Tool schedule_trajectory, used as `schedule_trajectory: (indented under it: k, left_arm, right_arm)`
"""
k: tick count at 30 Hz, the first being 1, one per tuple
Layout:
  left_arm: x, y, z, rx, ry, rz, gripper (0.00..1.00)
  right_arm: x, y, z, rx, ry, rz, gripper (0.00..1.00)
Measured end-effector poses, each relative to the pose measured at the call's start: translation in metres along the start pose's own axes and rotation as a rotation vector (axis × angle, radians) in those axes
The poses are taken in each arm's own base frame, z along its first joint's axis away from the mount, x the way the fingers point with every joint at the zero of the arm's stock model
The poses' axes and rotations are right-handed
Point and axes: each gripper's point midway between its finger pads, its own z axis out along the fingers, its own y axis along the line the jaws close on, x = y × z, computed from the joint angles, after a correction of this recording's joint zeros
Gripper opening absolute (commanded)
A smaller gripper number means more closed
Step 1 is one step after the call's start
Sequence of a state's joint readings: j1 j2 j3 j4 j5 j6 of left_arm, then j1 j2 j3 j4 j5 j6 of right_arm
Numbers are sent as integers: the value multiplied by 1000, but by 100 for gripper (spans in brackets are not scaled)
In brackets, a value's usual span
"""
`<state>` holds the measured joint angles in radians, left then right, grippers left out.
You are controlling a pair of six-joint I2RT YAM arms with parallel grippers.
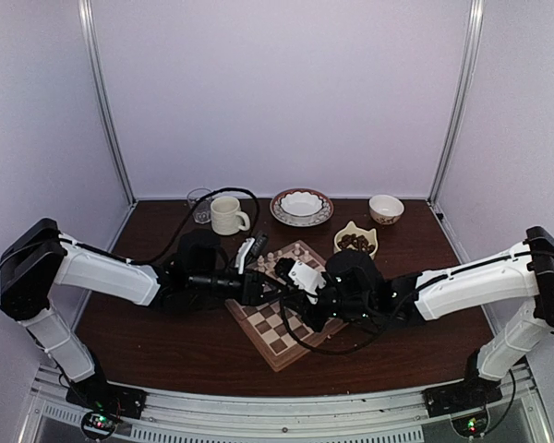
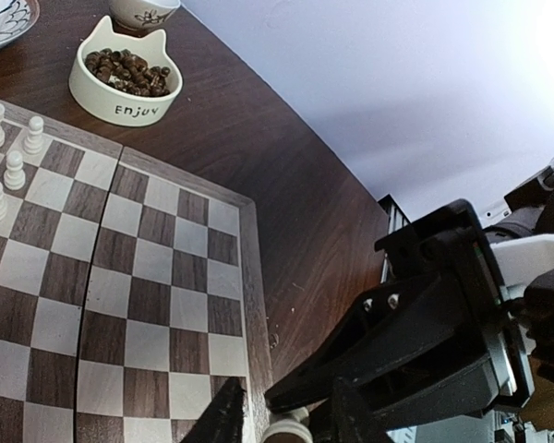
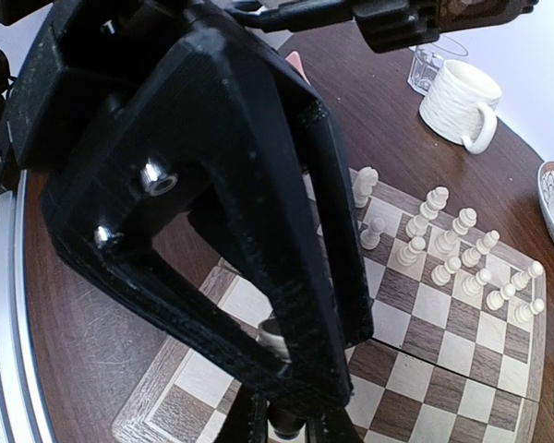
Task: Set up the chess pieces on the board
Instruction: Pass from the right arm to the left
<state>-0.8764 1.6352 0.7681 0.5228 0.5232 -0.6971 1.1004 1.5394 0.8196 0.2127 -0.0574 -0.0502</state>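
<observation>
The board (image 1: 272, 343) lies tilted at the table's middle. Several cream chess pieces (image 1: 286, 258) stand in rows on its far end, also shown in the left wrist view (image 2: 9, 171) and the right wrist view (image 3: 443, 245). Both grippers meet well above the board's near part. My right gripper (image 3: 286, 426) is shut on one cream chess piece (image 3: 277, 338). My left gripper (image 2: 288, 420) straddles that same piece (image 2: 286, 430) with a small gap on each side. The left gripper's fingers (image 3: 258, 185) fill most of the right wrist view. The right gripper's fingertip (image 2: 279, 397) touches the piece's top.
Along the back stand a glass (image 1: 200, 205), a cream mug (image 1: 227, 215), a patterned plate (image 1: 279, 214) holding a white bowl, and a small bowl (image 1: 386, 209). A cat-shaped dish (image 1: 355, 240) with brown bits sits beside the board's far right corner. A cable arches above the left arm and another hangs under the right arm.
</observation>
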Motion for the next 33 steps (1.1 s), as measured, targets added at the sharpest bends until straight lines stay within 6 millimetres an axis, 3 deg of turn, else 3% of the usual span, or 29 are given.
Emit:
schedule_trajectory:
  k: [8,13,15,17,26,33]
  left_arm:
    - [3,-2,3,21,19,-11,36]
    - [3,-3,4,29,24,-17,11]
    - [4,-3,4,29,26,-18,7]
    - [4,-3,4,31,27,-17,7]
    - [4,-6,4,43,31,-18,6]
    - [-3,-18,-3,98,-1,-18,6]
  right_arm:
    - [-1,-7,-4,38,-5,0,8]
    - [0,-8,-4,52,-4,-1,8]
    - [-1,-9,-4,57,-5,-1,9]
    - [-1,-9,-4,59,-8,0,14]
    - [-2,-12,-13,74,-33,0,54]
    - [-9,-1,-34,5,-130,2,53]
